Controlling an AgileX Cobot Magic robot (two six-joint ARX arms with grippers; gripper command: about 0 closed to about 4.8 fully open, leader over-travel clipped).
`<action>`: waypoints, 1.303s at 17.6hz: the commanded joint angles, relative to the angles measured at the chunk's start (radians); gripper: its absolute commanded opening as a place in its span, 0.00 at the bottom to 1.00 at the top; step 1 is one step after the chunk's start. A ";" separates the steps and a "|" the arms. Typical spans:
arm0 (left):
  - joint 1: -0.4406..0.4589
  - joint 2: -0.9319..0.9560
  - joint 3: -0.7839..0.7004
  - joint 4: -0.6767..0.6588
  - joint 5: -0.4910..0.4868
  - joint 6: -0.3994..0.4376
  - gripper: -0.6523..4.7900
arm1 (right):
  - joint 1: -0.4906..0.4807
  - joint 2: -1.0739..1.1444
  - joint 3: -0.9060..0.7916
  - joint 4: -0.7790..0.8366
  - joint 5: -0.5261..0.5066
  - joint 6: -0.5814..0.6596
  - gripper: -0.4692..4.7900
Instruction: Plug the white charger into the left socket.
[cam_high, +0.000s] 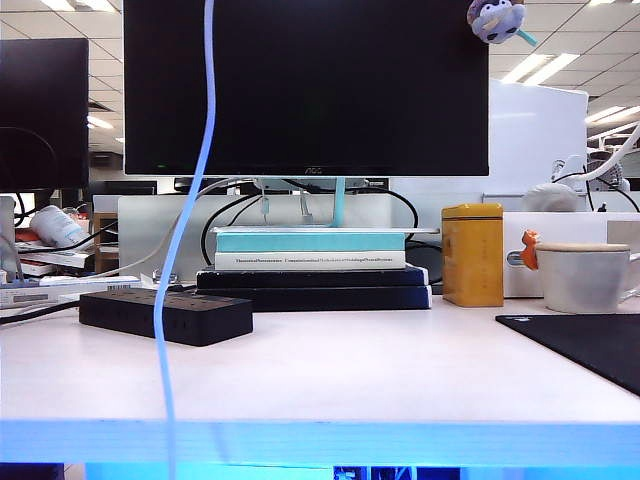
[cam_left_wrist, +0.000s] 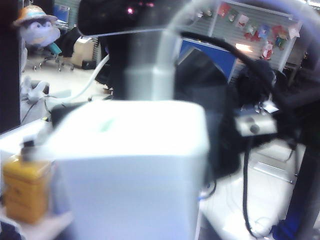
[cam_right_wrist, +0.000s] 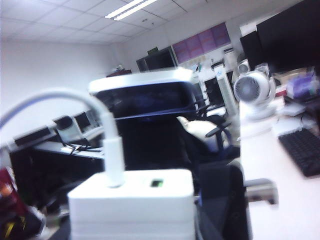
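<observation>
the exterior view shows neither arm, only a white cable (cam_high: 185, 250) hanging down in front of the black power strip (cam_high: 165, 315) on the white table (cam_high: 330, 375); the left socket on its top face cannot be made out. stacked books (cam_high: 312, 268) and a yellow tin (cam_high: 472, 255) sit right of the strip. the left wrist view is filled by the white charger (cam_left_wrist: 132, 170) (blurred), cable rising from it. the right wrist view also shows it close up. i cannot tell how wide the left gripper or right gripper stands; the right gripper is most likely holding the charger.
</observation>
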 joint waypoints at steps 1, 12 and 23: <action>0.000 -0.006 0.005 0.023 -0.095 0.063 1.00 | -0.005 -0.004 0.002 -0.003 0.015 -0.005 0.49; 0.250 -0.045 0.005 -0.023 -0.279 0.149 1.00 | -0.014 -0.004 0.002 -0.419 0.376 -0.490 0.49; 0.287 -0.036 0.004 -0.192 -0.389 0.204 1.00 | 0.076 0.148 -0.034 -0.377 0.779 -0.684 0.49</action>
